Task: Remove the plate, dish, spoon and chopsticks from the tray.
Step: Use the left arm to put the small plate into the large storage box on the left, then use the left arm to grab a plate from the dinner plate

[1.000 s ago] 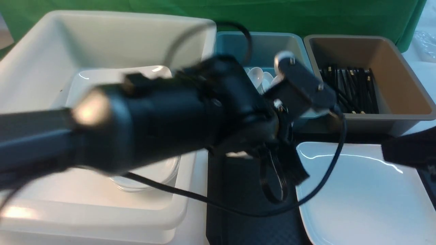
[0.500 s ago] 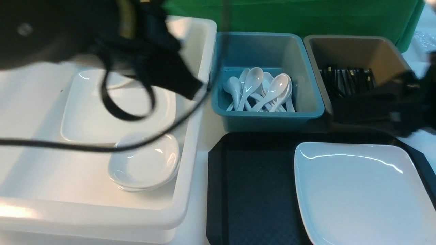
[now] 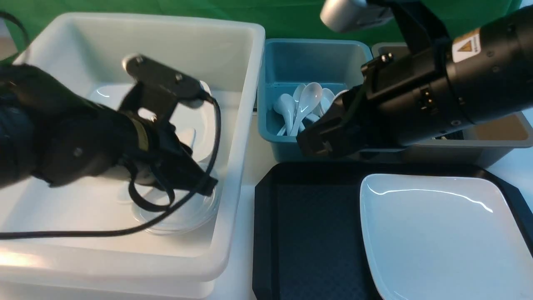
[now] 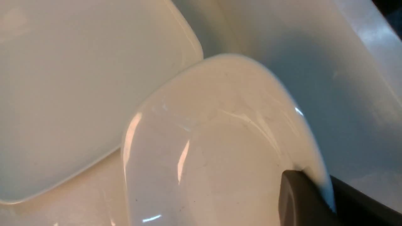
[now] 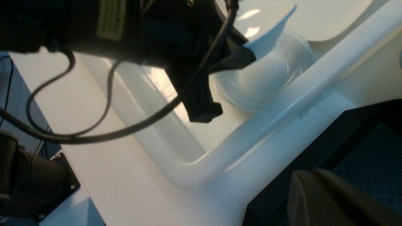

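Well, left gripper (image 4: 309, 180) pinches a glossy white dish (image 4: 216, 135); right gripper (image 3: 313, 145) is closed.

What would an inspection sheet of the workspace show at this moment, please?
Surface: black tray lies on a white surface, right of the white tub.
Job's things: large plate still to be cleared from the tray; no chopsticks or spoon seen on the tray's visible part.
Clutter: spoons in the blue tub; plates and dishes in the white tub.
Grippers: left shut on a small dish over the white tub; right shut, no held thing seen.
Cables: one loops from the left arm across the white tub.
Surroundings: green cloth behind.
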Robot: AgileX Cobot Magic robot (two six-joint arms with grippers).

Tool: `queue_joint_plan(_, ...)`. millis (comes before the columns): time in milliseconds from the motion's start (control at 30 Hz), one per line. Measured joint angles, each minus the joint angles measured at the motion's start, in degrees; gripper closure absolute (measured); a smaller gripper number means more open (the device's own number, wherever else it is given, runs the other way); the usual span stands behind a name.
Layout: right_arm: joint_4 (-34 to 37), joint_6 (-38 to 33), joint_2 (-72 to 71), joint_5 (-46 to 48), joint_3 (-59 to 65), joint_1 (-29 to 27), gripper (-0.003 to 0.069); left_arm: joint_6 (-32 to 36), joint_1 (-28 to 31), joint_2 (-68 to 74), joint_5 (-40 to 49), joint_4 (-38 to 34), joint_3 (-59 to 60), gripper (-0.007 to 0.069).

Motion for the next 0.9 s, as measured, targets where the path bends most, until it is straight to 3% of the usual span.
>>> queue_joint_plan(167,0.00,0.12,0.11,-0.76,-0.11,0.00,0.0638,0.07,0.00,4.29,-0.90,0.41,0.25,0.0590)
queue_joint_plan(300,0.00,0.18,0.11,-0.76,-0.21,0.00,0.0638,0.18,0.00,6.31,-1.09,0.67,0.25,0.0526)
queue_joint_plan(667,-4.78,1.34,-0.33,-0.62,-0.30,-1.11,0.0637,0.91,0.00,0.23,3.40,-3.24,-3.36,0.0144)
queue_joint_plan(800,-6.59,1.36,-2.32,0.73,-0.30,-4.83,0.0635,1.51,0.00,-2.32,4.44,-9.05,-6.25,0.0159)
queue_joint_plan(900,-12.63,1.47,-6.37,6.03,-0.51,-11.36,0.0633,4.99,-0.75,-2.60,6.43,-17.04,-11.92,0.0355)
